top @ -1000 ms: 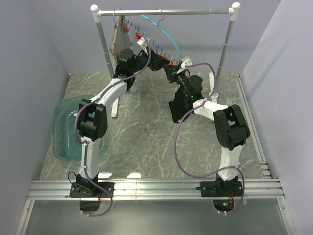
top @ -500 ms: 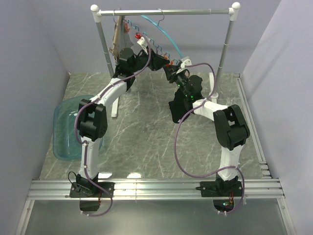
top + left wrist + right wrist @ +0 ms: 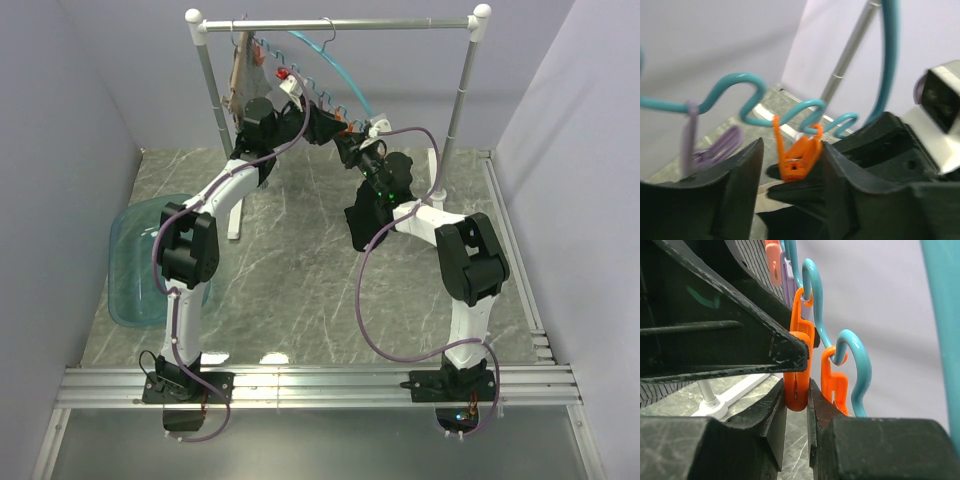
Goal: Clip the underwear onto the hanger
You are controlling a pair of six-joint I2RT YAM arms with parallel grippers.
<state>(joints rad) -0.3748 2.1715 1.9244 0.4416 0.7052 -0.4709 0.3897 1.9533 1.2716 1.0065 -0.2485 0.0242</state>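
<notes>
— Where do we stand on the right side?

— Our right gripper [image 3: 796, 392] is pinched almost closed on the near end of the orange clip [image 3: 799, 335], one finger against each flat side. Just beyond it hangs a second orange clip [image 3: 835, 382]. Above both runs the wavy teal hanger [image 3: 856, 357].

— And the left?

— The left gripper [image 3: 791, 150] faces that same clip from the opposite side, its jaws part-way apart. Low between them lies a dark fold, which we take for the underwear [image 3: 767, 192], on the floor far below the clip. The left fingers do not grip it.

— So what makes this step go well?

— As we judge it, we press squarely on the clip's handle end so its mouth gapes wide, and we keep the hanger from swinging away. Then we feed the waistband edge into the mouth, deep enough that the clip bites cloth and not only the hem.

— Risks?

— The clip may twist on its loop, or we may release before the fabric is seated. We let go of the clip first and the garment second.
</notes>
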